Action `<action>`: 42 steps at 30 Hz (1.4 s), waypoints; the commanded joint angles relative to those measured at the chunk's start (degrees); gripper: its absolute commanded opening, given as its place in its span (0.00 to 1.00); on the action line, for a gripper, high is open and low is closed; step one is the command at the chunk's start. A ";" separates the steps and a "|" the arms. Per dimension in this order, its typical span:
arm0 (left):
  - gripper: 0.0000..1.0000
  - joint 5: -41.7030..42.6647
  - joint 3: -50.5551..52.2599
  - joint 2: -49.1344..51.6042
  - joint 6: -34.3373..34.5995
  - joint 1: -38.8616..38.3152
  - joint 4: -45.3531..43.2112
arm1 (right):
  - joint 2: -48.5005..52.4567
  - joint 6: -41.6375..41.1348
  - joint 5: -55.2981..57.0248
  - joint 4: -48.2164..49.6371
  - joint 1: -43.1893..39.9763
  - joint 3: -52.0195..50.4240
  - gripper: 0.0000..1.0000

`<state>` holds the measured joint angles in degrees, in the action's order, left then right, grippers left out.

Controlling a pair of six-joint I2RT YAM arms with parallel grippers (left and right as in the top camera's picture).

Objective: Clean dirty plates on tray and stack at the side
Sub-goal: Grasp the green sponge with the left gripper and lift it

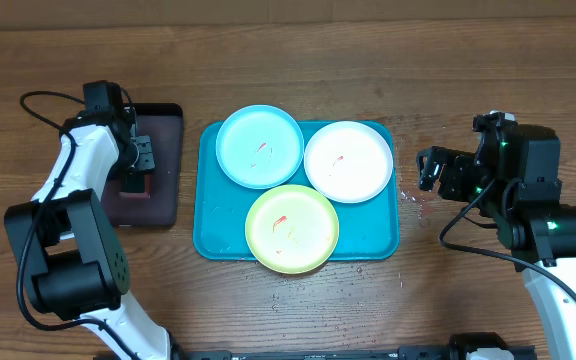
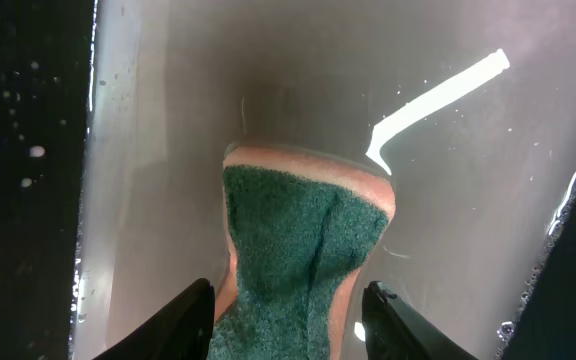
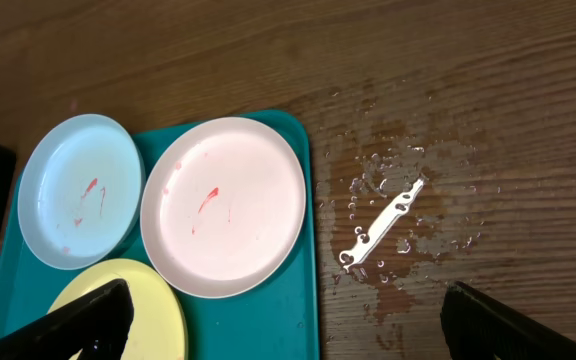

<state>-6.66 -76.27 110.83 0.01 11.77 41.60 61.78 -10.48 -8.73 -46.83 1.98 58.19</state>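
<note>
Three plates lie on the turquoise tray (image 1: 213, 230): a light cyan plate (image 1: 259, 146) at the back left, a white plate (image 1: 348, 161) at the back right, a yellow-green plate (image 1: 291, 227) in front. All show small red smears. In the right wrist view I see the cyan plate (image 3: 80, 190), the white plate (image 3: 223, 205), part of the yellow-green plate (image 3: 148, 305) and the tray (image 3: 268, 320). My left gripper (image 1: 140, 165) is open over the black tray (image 1: 163, 160), its fingers (image 2: 290, 325) on either side of a green-topped sponge (image 2: 303, 245). My right gripper (image 1: 430, 168) is open and empty, right of the tray.
The small black tray (image 2: 168, 150) is wet and shiny. A puddle of water (image 3: 393, 215) lies on the wooden table just right of the turquoise tray. Cables run along both arms.
</note>
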 commanded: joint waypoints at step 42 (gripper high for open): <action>0.04 26.51 3.34 -25.07 -0.76 4.50 -2.60 | -0.24 1.57 3.56 0.04 0.31 1.46 0.99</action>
<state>13.08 -75.66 89.34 2.42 16.16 40.64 61.78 -9.19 -5.67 -47.03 1.98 58.19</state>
